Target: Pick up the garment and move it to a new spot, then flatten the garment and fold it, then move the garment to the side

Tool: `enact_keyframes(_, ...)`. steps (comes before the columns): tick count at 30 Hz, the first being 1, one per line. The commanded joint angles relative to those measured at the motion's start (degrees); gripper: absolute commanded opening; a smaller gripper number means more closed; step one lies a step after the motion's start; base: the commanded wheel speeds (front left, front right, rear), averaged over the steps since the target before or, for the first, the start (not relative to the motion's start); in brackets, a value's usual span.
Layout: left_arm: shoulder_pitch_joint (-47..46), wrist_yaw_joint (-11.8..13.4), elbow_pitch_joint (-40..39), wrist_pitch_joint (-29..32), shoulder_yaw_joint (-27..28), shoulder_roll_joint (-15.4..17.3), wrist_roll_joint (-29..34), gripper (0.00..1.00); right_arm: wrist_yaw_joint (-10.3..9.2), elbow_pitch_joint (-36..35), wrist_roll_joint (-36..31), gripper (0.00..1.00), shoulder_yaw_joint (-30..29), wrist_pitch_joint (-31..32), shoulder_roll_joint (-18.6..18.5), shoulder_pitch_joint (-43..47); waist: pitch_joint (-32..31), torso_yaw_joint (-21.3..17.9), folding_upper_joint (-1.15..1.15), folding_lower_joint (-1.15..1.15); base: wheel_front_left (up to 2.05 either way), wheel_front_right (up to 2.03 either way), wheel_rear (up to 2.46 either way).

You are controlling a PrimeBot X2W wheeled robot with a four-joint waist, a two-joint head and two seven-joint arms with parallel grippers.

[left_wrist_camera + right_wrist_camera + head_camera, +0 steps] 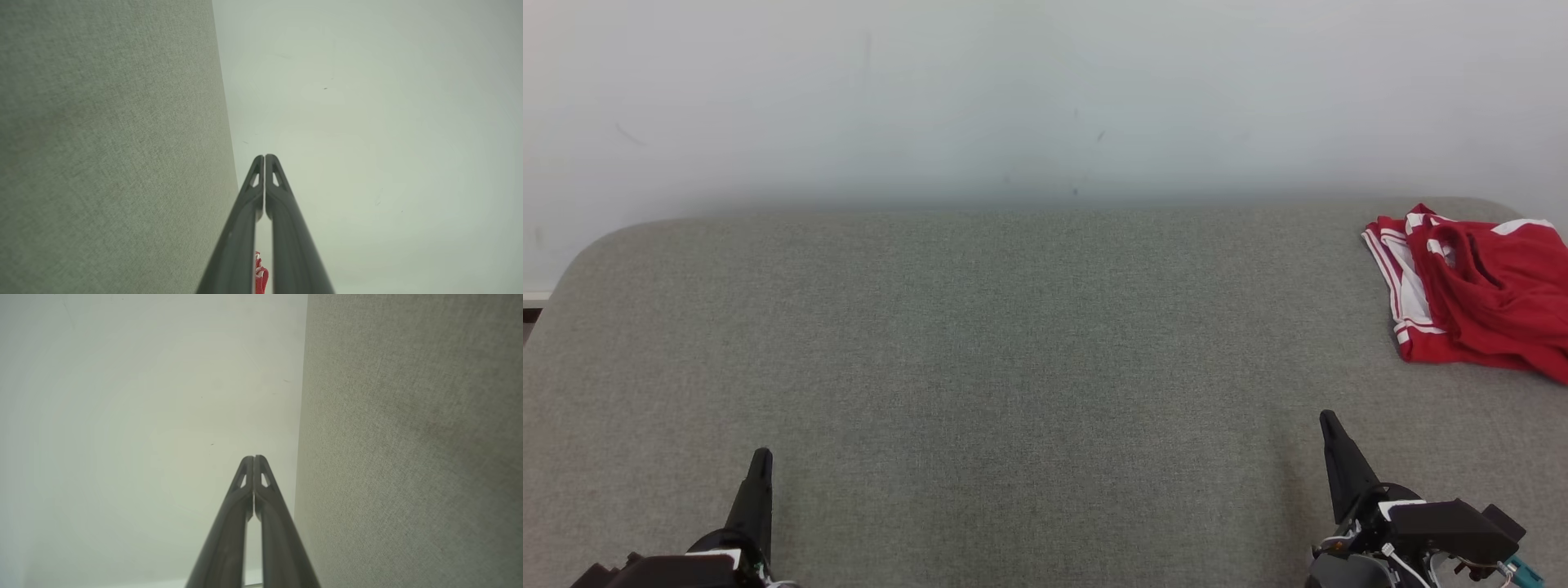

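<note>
Head cam: red/white garment (1478, 294) bunched at desk (1013, 343) far-right edge, well apart from L hand (761, 454) and R hand (1327, 418). Wrist cams: both hands' tips pressed together, empty. L wrist cam catches a red garment sliver (261, 273).

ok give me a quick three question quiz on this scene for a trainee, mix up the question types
1. In the head view, where does the red and white garment lie on the grey surface? A near left corner; B centre; C far right side.
2. Fill in: the left gripper and the right gripper both have their jaws ____.
3. True or false: the right gripper touches the garment.
Key: 1 C. 2 shut. 3 false, it sits apart from the garment, nearer the robot.
</note>
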Motion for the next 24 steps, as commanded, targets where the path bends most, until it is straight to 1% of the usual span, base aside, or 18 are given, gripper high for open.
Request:
enact_keyframes(1,-0.38,-0.18,0.02,0.01,0.02,0.22,-0.28,0.0,-0.12,-0.17,0.1,0.0,0.03,0.15,0.25,-0.26,0.0,0.0,0.0,0.0,0.0,0.0,0.0)
enact_keyframes(24,-0.37,-0.18,0.0,0.01,0.01,0.22,-0.28,0.0,-0.12,-0.17,0.1,0.0,0.04,0.15,0.25,-0.26,0.0,0.0,0.0,0.0,0.0,0.0,0.0)
